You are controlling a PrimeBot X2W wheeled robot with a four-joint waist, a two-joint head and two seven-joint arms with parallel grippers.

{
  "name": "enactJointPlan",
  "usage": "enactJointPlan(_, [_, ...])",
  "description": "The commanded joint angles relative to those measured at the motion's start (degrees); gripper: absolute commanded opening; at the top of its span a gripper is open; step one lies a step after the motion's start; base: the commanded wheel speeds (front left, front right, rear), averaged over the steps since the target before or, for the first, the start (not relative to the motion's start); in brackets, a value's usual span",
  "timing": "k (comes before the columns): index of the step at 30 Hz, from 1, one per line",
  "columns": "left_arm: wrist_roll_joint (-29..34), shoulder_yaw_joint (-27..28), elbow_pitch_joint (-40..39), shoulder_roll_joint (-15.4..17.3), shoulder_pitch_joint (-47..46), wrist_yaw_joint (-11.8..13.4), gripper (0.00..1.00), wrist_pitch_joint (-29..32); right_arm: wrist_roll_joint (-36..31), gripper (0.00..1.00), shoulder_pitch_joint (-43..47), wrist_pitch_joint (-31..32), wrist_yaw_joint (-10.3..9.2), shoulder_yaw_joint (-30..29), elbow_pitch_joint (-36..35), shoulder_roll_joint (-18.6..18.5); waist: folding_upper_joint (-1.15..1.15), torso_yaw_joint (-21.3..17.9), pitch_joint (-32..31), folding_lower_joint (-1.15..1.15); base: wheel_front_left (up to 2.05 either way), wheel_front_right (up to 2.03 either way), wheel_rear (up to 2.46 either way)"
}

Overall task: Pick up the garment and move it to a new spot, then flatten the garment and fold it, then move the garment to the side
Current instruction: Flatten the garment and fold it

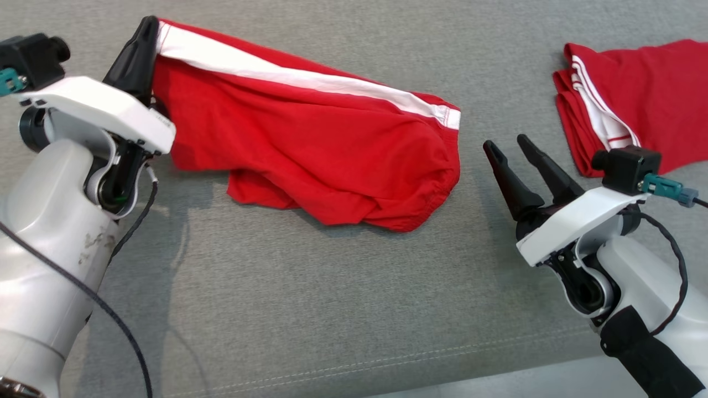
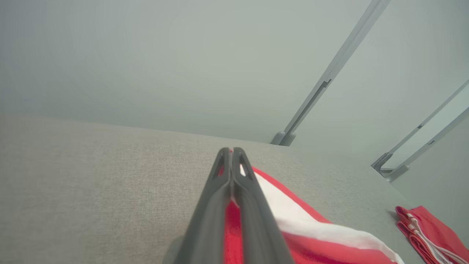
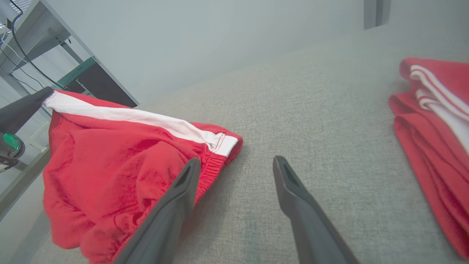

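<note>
at raised garment (image 1: 310,160) edge, closed left claw (image 1: 148,27)

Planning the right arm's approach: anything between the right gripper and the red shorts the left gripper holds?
Nothing: a bare strip of grey cloth surface separates the right gripper from the red shorts, clearest in the head view.

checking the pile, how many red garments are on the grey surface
2. The loose garment lies mid-surface, its corner pinched in the left gripper; the folded garment sits far right. Others may lie out of frame.
</note>
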Motion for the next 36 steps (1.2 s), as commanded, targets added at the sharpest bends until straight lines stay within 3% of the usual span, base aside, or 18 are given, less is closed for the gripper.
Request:
enactJointPlan(1, [-1.0, 1.9, -1.7, 3.4, 0.5, -0.4, 0.00, -0.5, 0.9, 1.00, 2.6, -0.8, 0.09, 0.2, -1.7, 0.0, 0.00, 1.7, -1.0, 0.00, 0.00, 0.00, 0.00])
enactJointPlan(11, [-5.0, 1.1, -6.0, 5.1, 4.0, -0.4, 0.00, 0.0, 12.1, 1.00, 2.7, -0.3, 0.09, -0.1, -4.1, 0.8, 0.00, 5.8, -2.0, 0.00, 0.00, 0.00, 0.00])
enactJointPlan(18, [-5.0, -0.7, -6.1, 5.1, 2.1, -0.4, 0.00, 0.0, 20.7, 1.00, -3.4, 4.4, 0.09, 0.0, -0.6, 1.5, 0.00, 7.9, 0.2, 0.00, 0.00, 0.00, 0.00])
enactJointPlan(28, [-4.8, -2.8, -6.8, 4.4, 0.4, -0.4, 0.00, -0.8, 25.8, 1.00, -7.8, 9.3, 0.09, 1.2, 3.1, 2.4, 0.00, 9.9, 2.2, 0.00, 0.00, 0.00, 0.00])
enactJointPlan(36, [-5.1, -3.8, -6.9, 4.6, 0.3, -0.4, 0.00, -1.3, 29.0, 0.77, -7.6, 9.9, 0.09, 0.7, 2.7, 2.6, 0.00, 10.2, 2.5, 0.00, 0.00, 0.00, 0.00])
